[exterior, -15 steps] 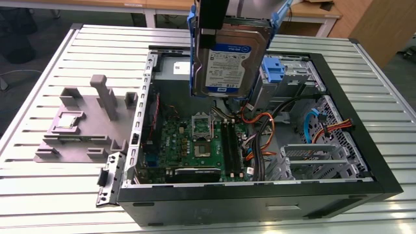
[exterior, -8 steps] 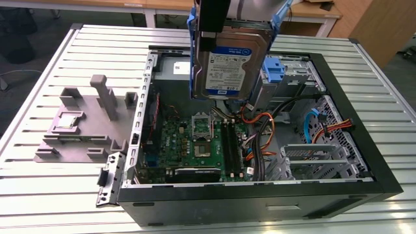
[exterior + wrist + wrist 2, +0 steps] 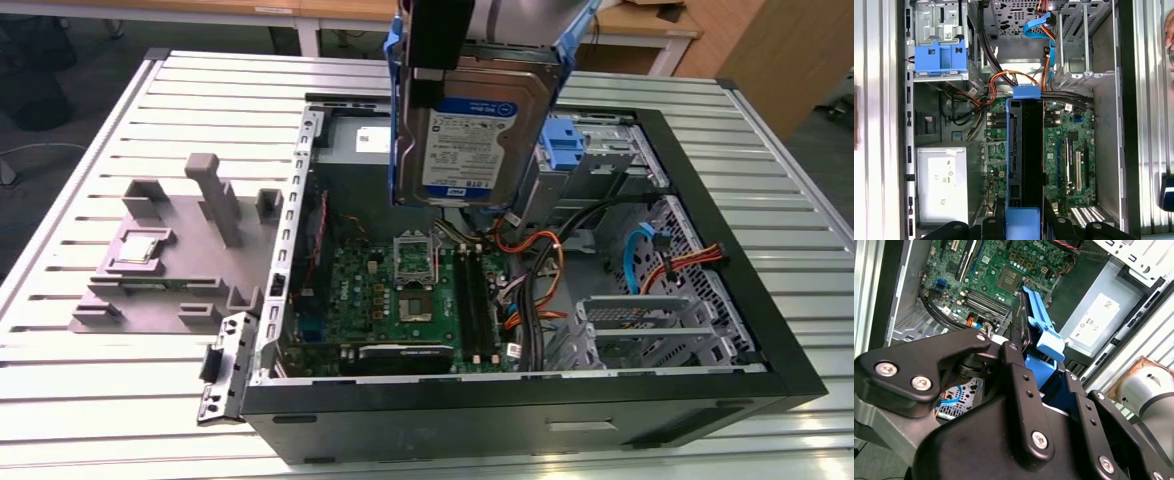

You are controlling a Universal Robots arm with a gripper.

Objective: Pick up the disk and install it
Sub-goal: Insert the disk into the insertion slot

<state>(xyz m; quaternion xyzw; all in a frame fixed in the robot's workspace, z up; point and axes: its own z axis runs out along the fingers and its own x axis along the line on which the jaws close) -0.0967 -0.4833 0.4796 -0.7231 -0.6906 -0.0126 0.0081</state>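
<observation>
Pinching the flat, blue-bracketed silver disk [image 3: 470, 140] upright, black pincer [image 3: 1022, 225] over the open metal case [image 3: 787, 370].

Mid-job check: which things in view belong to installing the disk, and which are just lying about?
Job: disk, held upright above the open computer case; gripper, shut on it; blue caddy inside, probably.
Lying about: grey plastic stand on the table beside the case; power supply box.

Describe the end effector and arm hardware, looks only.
The end effector is matte black, built from flat linkage bars with rounded ends, pinned by silver screws. Small holes run along the fingers. Behind it, the arm is a smooth, rounded silver-grey joint.
</observation>
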